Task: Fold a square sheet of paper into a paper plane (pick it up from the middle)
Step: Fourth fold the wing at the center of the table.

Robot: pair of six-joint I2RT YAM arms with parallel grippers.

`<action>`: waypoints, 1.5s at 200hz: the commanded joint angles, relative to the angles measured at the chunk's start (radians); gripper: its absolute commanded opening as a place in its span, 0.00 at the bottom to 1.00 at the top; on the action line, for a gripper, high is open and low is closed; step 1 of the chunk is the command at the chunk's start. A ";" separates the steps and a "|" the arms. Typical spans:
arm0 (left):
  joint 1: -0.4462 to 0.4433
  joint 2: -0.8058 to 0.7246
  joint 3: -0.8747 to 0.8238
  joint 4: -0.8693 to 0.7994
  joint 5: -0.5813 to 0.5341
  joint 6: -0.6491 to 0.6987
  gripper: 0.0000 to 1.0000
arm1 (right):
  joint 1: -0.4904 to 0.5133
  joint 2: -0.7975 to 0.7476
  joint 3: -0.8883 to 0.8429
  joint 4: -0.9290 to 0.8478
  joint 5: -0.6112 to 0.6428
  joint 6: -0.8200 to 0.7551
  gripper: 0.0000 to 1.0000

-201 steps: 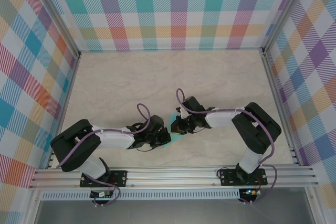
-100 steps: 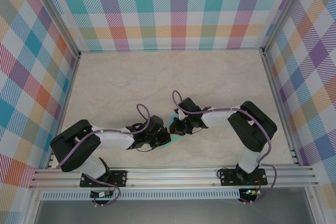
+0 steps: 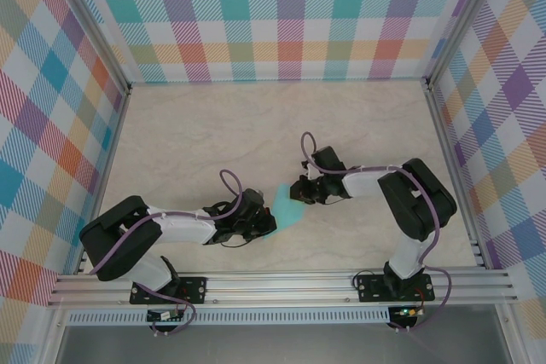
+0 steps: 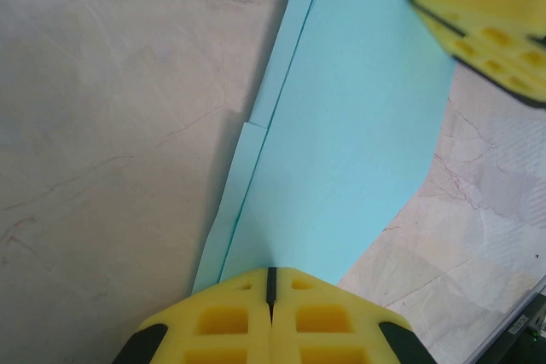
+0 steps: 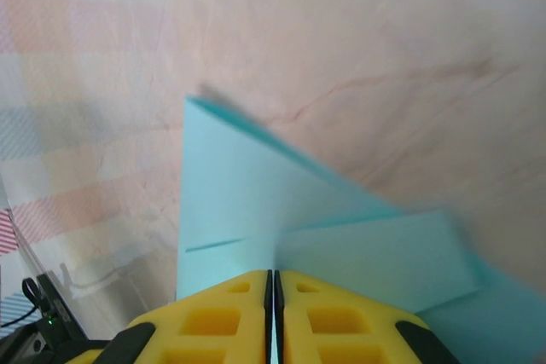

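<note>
Near the front middle of the bench (image 3: 213,125), between the two arms, the paper (image 3: 288,207) is a light-teal folded piece held by the left gripper only, with the right gripper moving over it. From above it shows as a small slanted shape. Its lower left end goes to the left gripper (image 3: 266,224) and its upper right end to the right gripper (image 3: 297,191).

The left arm reaches in low from the left and the right arm from the right, so the two grippers sit close together with the paper between them.

From the left wrist, that gripper's yellow fingers (image 4: 213,330) are pressed together with only a thin dark seam between them. They pinch the near, narrow end of the paper. The paper widens away from them, with a second layer showing as a thin strip along its left edge and a crease line running up beside it. At the top right of this view a yellow finger of the right gripper overlaps the far end of the paper, a little blurred.

From the right wrist, its yellow fingers (image 5: 213,321) also stand all but together, and the paper lies beneath them and shows through the slit between them, not pinched. Overlapping flaps are visible there, one coming to a sharp corner at the upper left. The right side is blurred.

Marbled bench surface lies beneath the paper in both wrist views.
</note>
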 commanded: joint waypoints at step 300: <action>0.073 -0.188 0.068 -0.268 0.072 0.044 0.18 | 0.065 0.083 -0.019 -0.033 -0.005 0.001 0.09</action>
